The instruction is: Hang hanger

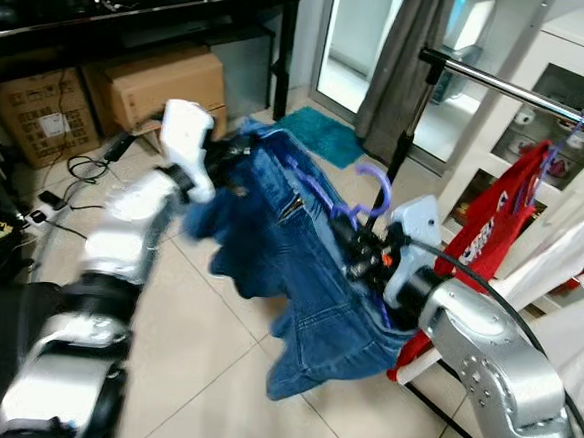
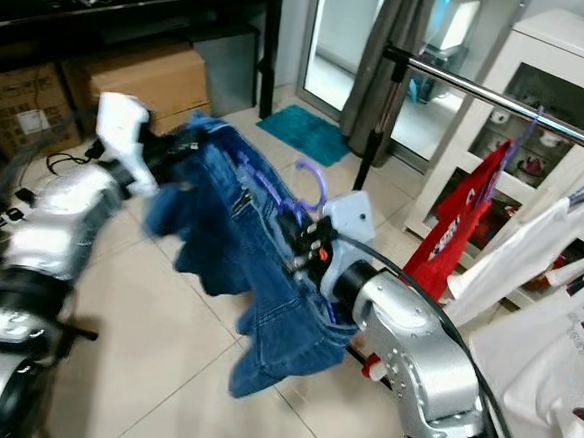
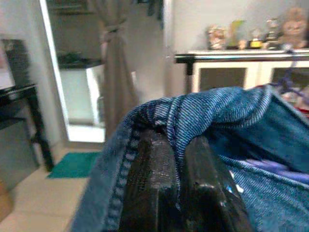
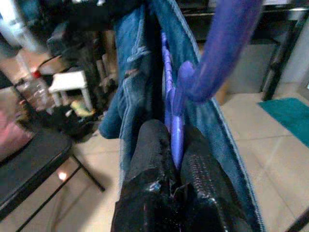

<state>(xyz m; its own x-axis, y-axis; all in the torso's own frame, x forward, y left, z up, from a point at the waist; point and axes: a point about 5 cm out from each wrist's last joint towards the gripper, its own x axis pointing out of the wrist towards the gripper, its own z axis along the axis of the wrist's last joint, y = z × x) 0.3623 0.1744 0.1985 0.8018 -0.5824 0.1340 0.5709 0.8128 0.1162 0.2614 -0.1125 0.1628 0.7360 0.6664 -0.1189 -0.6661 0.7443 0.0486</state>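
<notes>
The right gripper (image 4: 176, 166) pinches the purple hanger (image 4: 219, 53) so its hook points up toward the rail (image 1: 521, 92). The left gripper (image 3: 178, 188) pinches the jeans (image 1: 298, 270) to hold them spread.

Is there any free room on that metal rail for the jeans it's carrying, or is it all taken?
The rail is bare from its black post to the red garment. Beyond that it is crowded with white shirts. The purple hanger with jeans, gripped by the right end effector, hangs below that bare stretch.

Blue jeans (image 1: 308, 270) – purple hanger (image 1: 369, 189) – red shirt (image 1: 497, 228).
</notes>
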